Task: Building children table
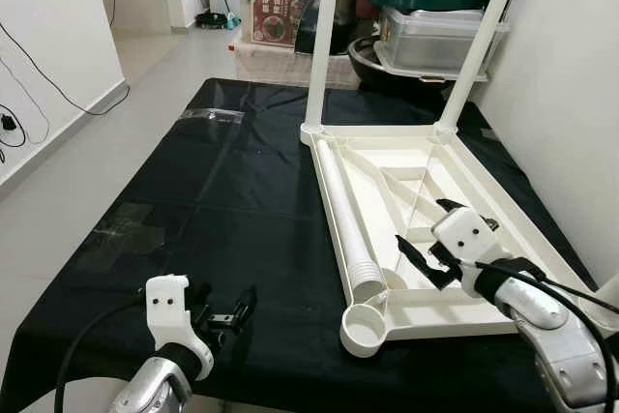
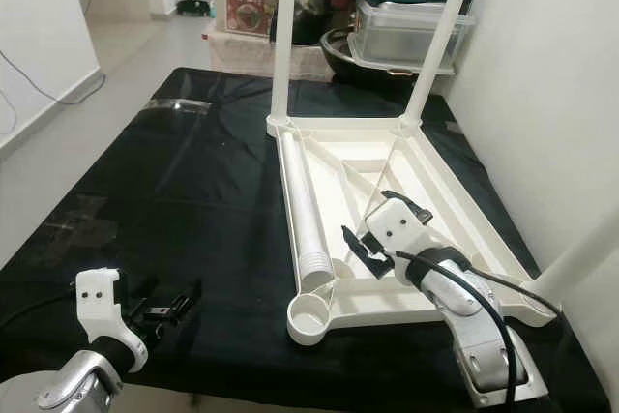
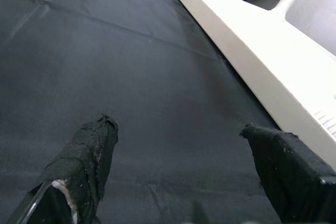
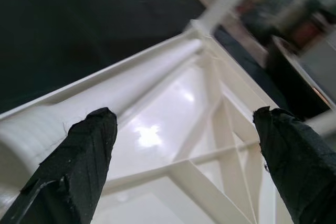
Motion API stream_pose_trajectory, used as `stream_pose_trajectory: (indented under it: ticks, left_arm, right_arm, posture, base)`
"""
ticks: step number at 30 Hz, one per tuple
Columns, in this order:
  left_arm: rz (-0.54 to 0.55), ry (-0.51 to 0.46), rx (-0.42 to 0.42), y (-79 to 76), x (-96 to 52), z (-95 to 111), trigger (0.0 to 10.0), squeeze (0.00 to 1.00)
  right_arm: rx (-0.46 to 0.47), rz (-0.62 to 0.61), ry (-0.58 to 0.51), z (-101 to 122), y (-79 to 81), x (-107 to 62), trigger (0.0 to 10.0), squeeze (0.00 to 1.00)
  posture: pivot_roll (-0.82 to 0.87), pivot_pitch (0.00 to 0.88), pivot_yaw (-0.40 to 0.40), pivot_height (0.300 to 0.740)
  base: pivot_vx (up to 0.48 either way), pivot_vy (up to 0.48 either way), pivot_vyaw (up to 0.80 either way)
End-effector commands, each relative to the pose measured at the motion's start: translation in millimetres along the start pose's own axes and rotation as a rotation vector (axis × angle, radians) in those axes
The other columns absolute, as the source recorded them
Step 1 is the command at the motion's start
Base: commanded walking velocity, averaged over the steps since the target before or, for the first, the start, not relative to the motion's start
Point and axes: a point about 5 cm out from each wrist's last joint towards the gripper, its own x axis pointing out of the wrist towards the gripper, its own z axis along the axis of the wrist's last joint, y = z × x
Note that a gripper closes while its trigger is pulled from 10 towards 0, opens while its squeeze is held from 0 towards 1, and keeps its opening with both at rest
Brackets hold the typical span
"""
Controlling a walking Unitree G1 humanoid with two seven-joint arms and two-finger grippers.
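Left gripper (image 1: 224,315) low over the black cloth (image 1: 193,200) near its front edge, fingers spread wide, nothing between them, well apart from the work

Further right, white tabletop (image 1: 484,186) lying upside down on the cloth, ribs facing up; three legs (image 1: 322,36) already standing upright in the far and near-right corner sockets; a loose leg (image 1: 350,229) lying flat inside the frame along its left side, threaded end toward the empty near-left socket (image 1: 363,329), just beside it

Right gripper (image 1: 426,260) hovering over the ribbed underside next to the loose leg, fingers wide apart, holding nothing

Judged step: fetching the fourth leg. Next move likely to call for closing around the leg's shaft, tilting it upright, seating the threaded end squarely in the near-left socket; slip on the smooth tube a risk
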Motion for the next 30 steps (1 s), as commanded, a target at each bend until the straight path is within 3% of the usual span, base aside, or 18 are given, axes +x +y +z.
stream_pose_trajectory:
  ticks: [1, 5, 10, 16, 23, 30]
  left_arm:
    - [0.005, 0.008, 0.005, -1.4, 2.0, -1.3, 10.0, 0.00]
    - [0.004, 0.001, 0.014, -3.0, 4.4, 0.0, 10.0, 0.00]
    - [0.000, -0.002, 0.024, -4.3, 5.3, 1.5, 10.0, 0.00]
    - [-0.006, -0.002, 0.024, -5.5, 6.4, 2.1, 10.0, 0.00]
    - [-0.014, -0.005, 0.031, -8.1, 8.8, 2.8, 10.0, 0.00]
    - [-0.017, -0.005, 0.032, -9.0, 9.1, 2.7, 10.0, 0.00]
  right_arm:
    - [-0.042, 0.115, 0.015, -3.9, 11.3, -1.3, 10.0, 0.00]
    - [-0.077, 0.250, 0.006, -3.3, 25.7, -2.0, 10.0, 0.00]
    - [-0.098, 0.322, 0.017, -7.1, 36.0, -0.8, 10.0, 0.00]
    - [-0.102, 0.293, 0.034, -8.3, 36.8, 5.3, 10.0, 0.00]
    - [-0.133, 0.201, 0.128, -18.1, 33.7, 19.2, 10.0, 0.00]
    - [-0.159, 0.235, 0.141, -19.9, 37.2, 18.9, 10.0, 0.00]
  posture:
    - [0.11, 0.000, -0.092, 0.740]
    - [0.11, 0.000, -0.092, 0.740]
    - [0.12, 0.000, -0.091, 0.740]
    - [0.11, 0.000, -0.092, 0.740]
    - [0.12, 0.000, -0.095, 0.740]
    - [0.11, 0.000, -0.097, 0.740]
  base:
    - [0.000, 0.000, 0.00]
    - [0.000, 0.000, 0.00]
    - [0.000, 0.000, 0.00]
    - [0.000, 0.000, 0.00]
    - [0.000, 0.000, 0.00]
    - [0.000, 0.000, 0.00]
